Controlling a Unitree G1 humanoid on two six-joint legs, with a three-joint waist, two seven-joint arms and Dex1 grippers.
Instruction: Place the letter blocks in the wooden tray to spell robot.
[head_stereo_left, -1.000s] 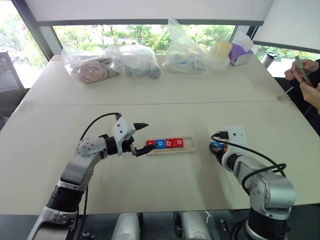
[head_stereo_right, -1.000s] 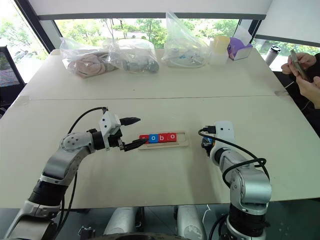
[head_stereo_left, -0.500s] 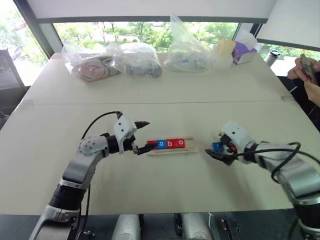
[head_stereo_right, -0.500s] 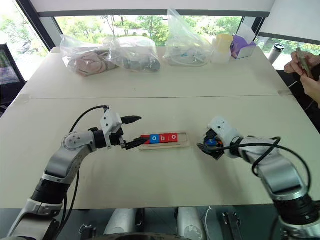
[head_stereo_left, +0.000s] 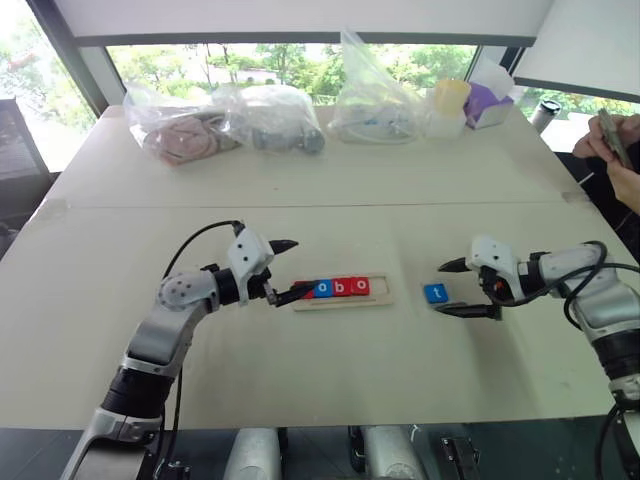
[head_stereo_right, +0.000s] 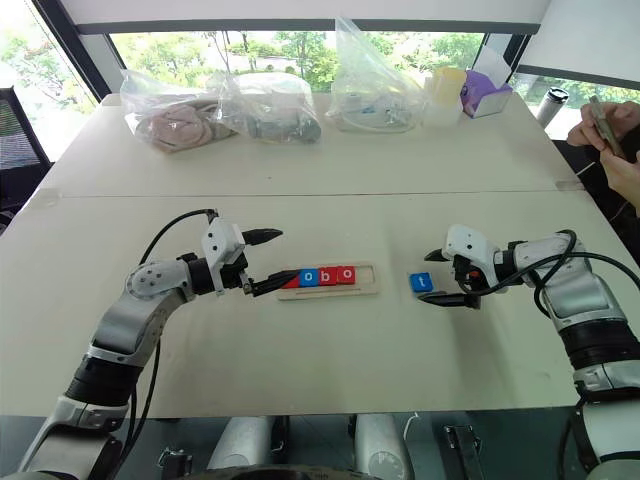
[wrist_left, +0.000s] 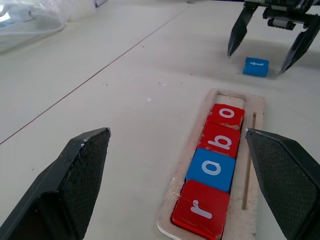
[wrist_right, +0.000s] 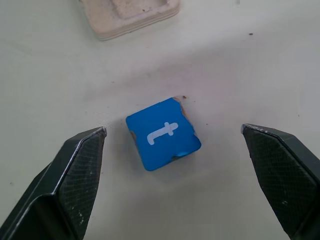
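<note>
Head camera, left eye: wooden tray (head_stereo_left: 342, 298) lying near the middle of the worktop (head_stereo_left: 300, 180), toward the near edge. Four letter blocks (head_stereo_left: 338, 287) seated in a row from the tray's left end; right end slot bare. Blue t block (head_stereo_left: 435, 293) flat on the worktop just beside the tray's right end, apart from it. Left gripper (head_stereo_left: 285, 270) at the tray's left end, fingers spread, holding nothing. Right gripper (head_stereo_left: 449, 288) just right of the t block, fingers spread to either side, not touching it.

Right eye: same layout. Bags (head_stereo_right: 270, 112) and containers ranged along the far edge, well apart from the work. A person's hands (head_stereo_right: 608, 125) at the far right corner, clear of both arms.

Left wrist: tray (wrist_left: 252, 150) reading r, o, b, o (wrist_left: 215, 169), with one empty slot beyond the last red tile. Gripper fingers (wrist_left: 70, 182) wide apart on either side.

Right wrist: t block (wrist_right: 162, 133) centred between widely spread fingers (wrist_right: 75, 175), chipped at one corner, sitting skewed to the finger line. Corner of the tray (wrist_right: 131, 12) just past it.

Judged step: pick-up of the last block, four of five placed. Next move calls for lowering, closing on the block's opposite sides, then carrying it leftward into the empty end slot, turned so the letter reads with the others. Open worktop all round the block; tray rim the only edge to clear.
</note>
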